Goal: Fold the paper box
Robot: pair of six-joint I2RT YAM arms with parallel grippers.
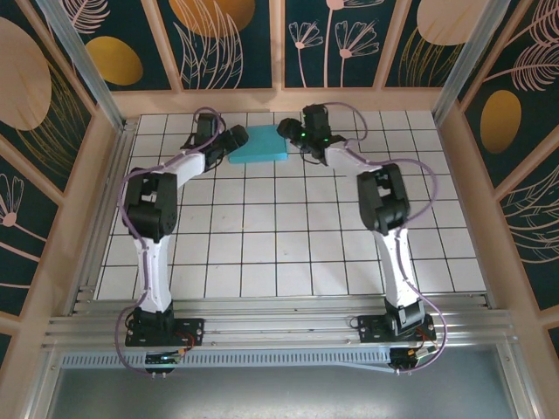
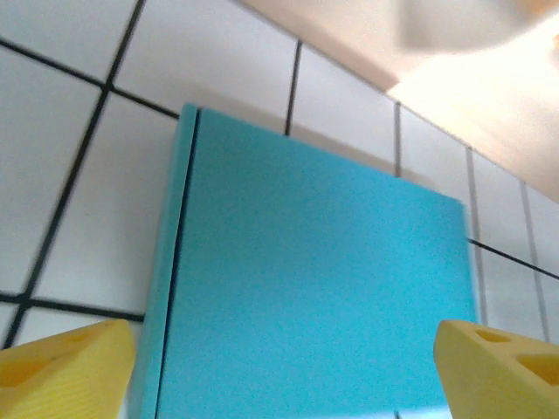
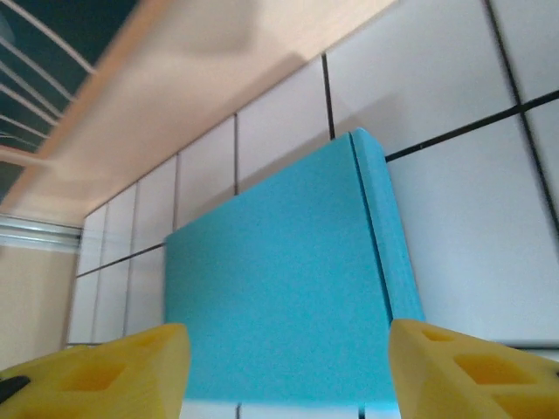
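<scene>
Table: white tiles, black grid.
Paper box: folded flat, blue side up, near the far edge between my pincers.
Left pincer: spread wide, gripping nothing.
Right pincer: spread too, box below.
Care: I'd lift straight off, so nothing drags it open.

No legible text, label, brand, number or sign can be read on the turquoise paper box, the white tiled tabletop or the leaf-patterned wall panels.
</scene>
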